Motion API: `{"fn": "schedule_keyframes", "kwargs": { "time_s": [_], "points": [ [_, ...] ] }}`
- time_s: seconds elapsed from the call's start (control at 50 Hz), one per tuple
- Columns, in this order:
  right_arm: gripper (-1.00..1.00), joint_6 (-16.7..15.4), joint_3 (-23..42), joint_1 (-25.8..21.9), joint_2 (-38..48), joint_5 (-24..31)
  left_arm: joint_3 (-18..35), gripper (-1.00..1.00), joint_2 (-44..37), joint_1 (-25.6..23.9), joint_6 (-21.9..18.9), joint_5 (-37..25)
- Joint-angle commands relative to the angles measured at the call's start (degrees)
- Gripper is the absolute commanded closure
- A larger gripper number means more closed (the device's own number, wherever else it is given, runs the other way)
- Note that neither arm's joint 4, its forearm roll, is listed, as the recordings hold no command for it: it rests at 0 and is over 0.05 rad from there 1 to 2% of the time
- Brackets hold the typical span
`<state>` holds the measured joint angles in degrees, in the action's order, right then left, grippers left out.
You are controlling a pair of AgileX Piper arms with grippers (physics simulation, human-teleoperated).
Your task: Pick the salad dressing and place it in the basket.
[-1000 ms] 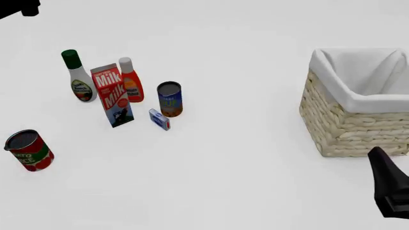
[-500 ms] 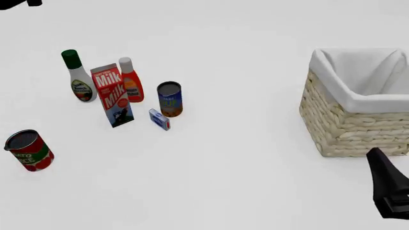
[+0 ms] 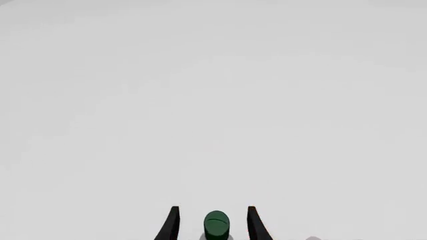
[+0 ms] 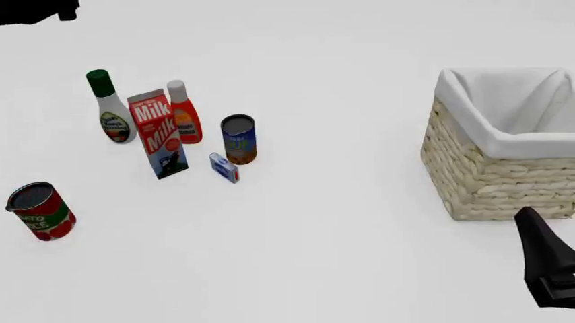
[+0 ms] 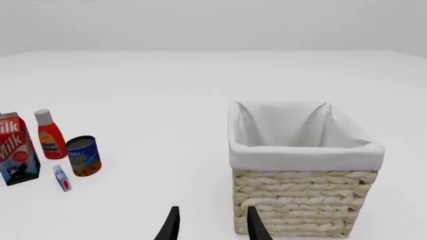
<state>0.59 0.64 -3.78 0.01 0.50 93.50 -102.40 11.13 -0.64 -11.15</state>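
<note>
1. The salad dressing (image 4: 110,108) stands upright on the white table (image 4: 341,222), at the far left of the grocery cluster in the front view, well apart from the basket (image 4: 503,145) on the table's right side.
2. Just to its right stands the milk carton (image 4: 157,133), with the red-orange bottle (image 4: 184,113) behind the carton's right edge.
3. Further right is a blue soup can (image 4: 239,139), and a small blue-and-white box (image 4: 223,167) lies in front of it.
4. A red tomato can (image 4: 40,211) sits alone near the front left, apart from the rest.
5. The left gripper (image 3: 212,222) is above the bottle: in the left wrist view the dark green cap (image 3: 216,224) shows between the two dark fingers, with a gap on each side, so the jaws are spread and touch nothing.
6. In the front view only a dark piece of the left arm (image 4: 36,10) shows at the top left corner.
7. The right gripper (image 5: 212,222) is near the basket's front, its jaws spread and empty; the basket's white lining (image 5: 303,155) takes up a small part of the right wrist view.
</note>
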Motion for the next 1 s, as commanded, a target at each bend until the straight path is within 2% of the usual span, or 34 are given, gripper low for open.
{"fn": "schedule_keyframes", "kwargs": {
  "time_s": [0.02, 0.1, 0.3, 0.44, 0.64, 1.0],
  "points": [
    [-1.00, -0.05, 0.38, -0.24, 0.00, 0.10, 4.15, -1.00, -3.68, -0.44, 1.01, -3.08],
    [-1.00, -0.03, 0.60, -0.36, 0.00, 0.22, 5.39, -1.00, -4.75, -0.99, 2.37, -4.69],
    [-1.00, -0.16, 1.22, -0.84, 0.02, 0.54, 5.69, -1.00, -6.77, -0.03, 1.74, -5.17],
    [-1.00, -0.12, 0.94, -1.02, 0.02, 0.47, 4.37, -1.00, -7.40, 0.20, 0.56, -3.69],
    [-1.00, -0.17, 0.94, -1.07, 0.03, 0.54, 3.43, -1.00, -9.33, 1.80, 1.13, -2.47],
    [-1.00, 0.06, 0.51, -1.13, 0.00, 0.34, 1.87, -1.00, -12.06, 1.15, 1.17, -0.37]
  ]
}}
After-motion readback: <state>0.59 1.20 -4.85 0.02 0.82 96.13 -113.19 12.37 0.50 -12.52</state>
